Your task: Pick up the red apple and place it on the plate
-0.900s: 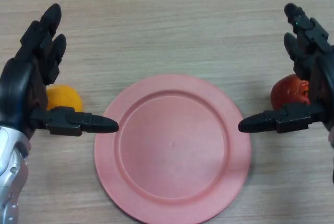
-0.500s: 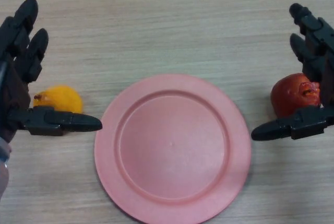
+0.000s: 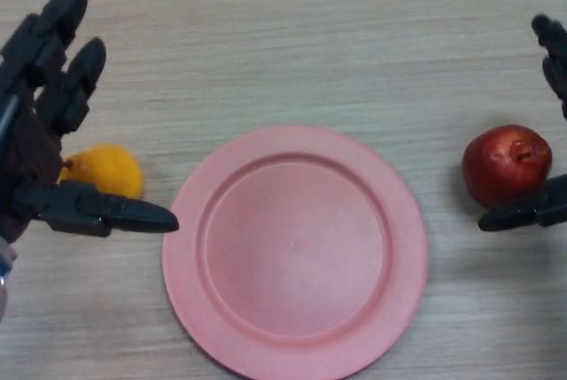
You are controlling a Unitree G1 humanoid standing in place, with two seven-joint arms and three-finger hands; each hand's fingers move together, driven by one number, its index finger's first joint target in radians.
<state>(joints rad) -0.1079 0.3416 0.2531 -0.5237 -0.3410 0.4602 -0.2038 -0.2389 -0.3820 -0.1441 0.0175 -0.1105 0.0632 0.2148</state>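
The red apple [image 3: 506, 164] sits on the wooden table to the right of the pink plate [image 3: 295, 252]. The plate lies flat in the middle and holds nothing. My right hand [image 3: 537, 210] is open at the right edge, mostly out of frame. Its thumb lies just below the apple and its fingers [image 3: 555, 54] stand above and to the right of it, apart from the fruit. My left hand [image 3: 46, 132] is open at the left edge, thumb pointing toward the plate.
An orange fruit [image 3: 104, 170] lies on the table left of the plate, partly behind my left hand. The wooden tabletop [image 3: 292, 34] stretches beyond the plate.
My right hand has drawn back to the right, uncovering the apple. My left hand has shifted left and slightly up. The apple, orange fruit and plate have not moved.
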